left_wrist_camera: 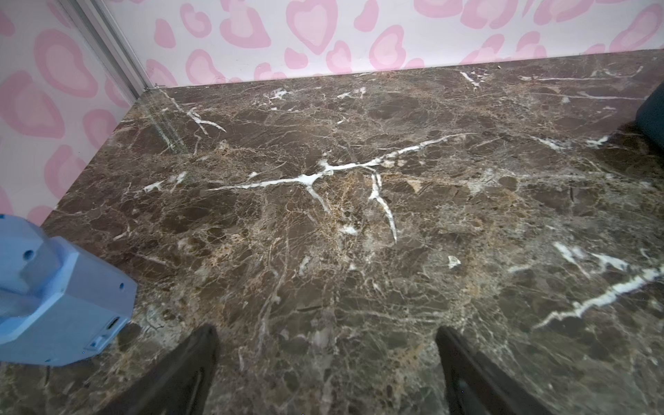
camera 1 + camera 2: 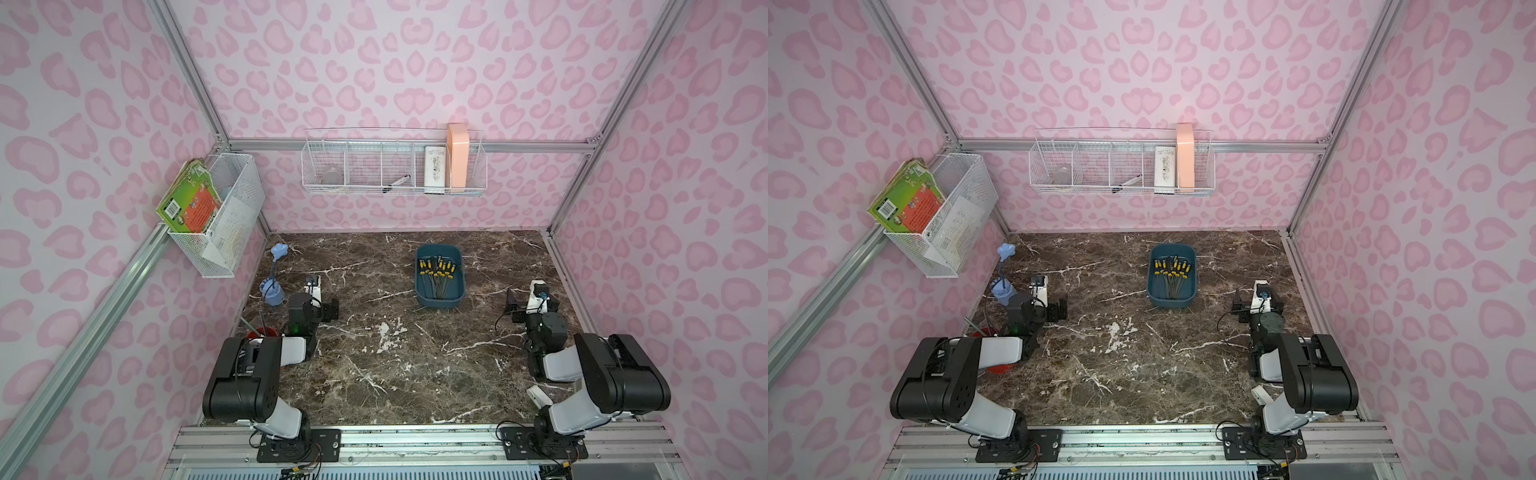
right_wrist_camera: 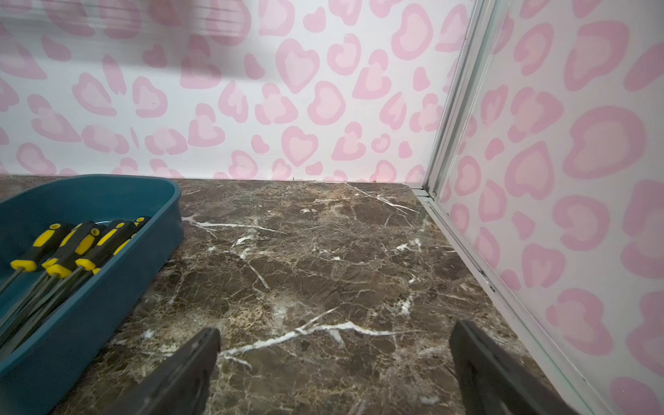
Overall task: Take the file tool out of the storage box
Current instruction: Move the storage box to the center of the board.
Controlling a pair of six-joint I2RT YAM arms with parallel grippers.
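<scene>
**Clerk:** What is standing at the left of the frame?

**Inspector:** In a top view, a white mesh basket (image 2: 235,216) is hanging on the left wall and holding a green and orange book (image 2: 187,203). Below it, at the table's left edge, a pale blue stand (image 2: 272,293) with a flower-shaped head is sitting. A red pot (image 2: 262,332) is showing partly behind the left arm.

**Clerk:** And the left claw?

**Inspector:** The left gripper (image 1: 325,345) is hovering low over the bare marble table (image 1: 359,215), left of centre. Its jaws are standing wide apart and gripping nothing. The blue stand is sitting just beside it.

**Clerk:** Where is the task's item?

**Inspector:** The storage box (image 2: 439,302) is resting on the table slightly right of centre, toward the back wall, well apart from both grippers. The file tools (image 2: 436,274) are lying inside it in a loose bundle. Their yellow-and-black handles are pointing toward the back wall and their metal shanks toward the lower edge of the frame. I cannot tell one tool from another.

**Clerk:** The right side?

**Inspector:** The right gripper (image 3: 336,345) is hovering over bare table at the right of the frame. Its jaws are spread wide and holding nothing. Its wrist view is showing the box near it, not touching.
</scene>
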